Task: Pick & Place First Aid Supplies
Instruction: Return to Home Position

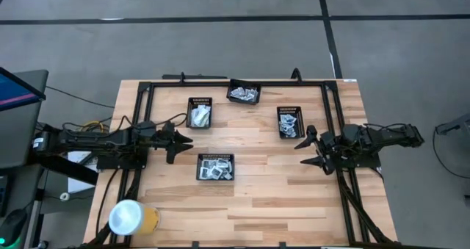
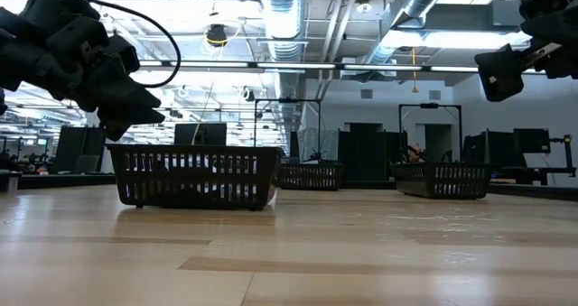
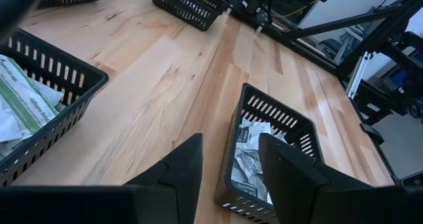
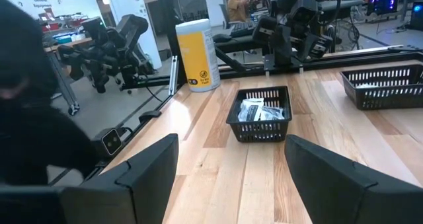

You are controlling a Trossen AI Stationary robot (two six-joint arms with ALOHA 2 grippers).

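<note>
Four black mesh trays hold the first aid packets: a near-centre tray (image 1: 216, 167), a far-left tray (image 1: 199, 113), a far-centre tray (image 1: 244, 92) and a right tray (image 1: 290, 122). White and silvery sachets (image 3: 250, 159) lie in the near-centre tray, and pale green-white strips (image 3: 23, 105) lie in the far-left tray. My left gripper (image 1: 181, 148) hovers open and empty just left of the near-centre tray, with its fingers (image 3: 188, 164) above the table beside that tray's wall. My right gripper (image 1: 307, 148) hovers open and empty near the right tray and faces the near-centre tray (image 4: 260, 115).
A yellow-and-white canister (image 1: 132, 218) stands at the table's near left corner and also shows in the right wrist view (image 4: 198, 55). A black frame (image 1: 242, 82) runs along the table's far and side edges. Bare wood (image 1: 279, 197) lies between the trays and the near edge.
</note>
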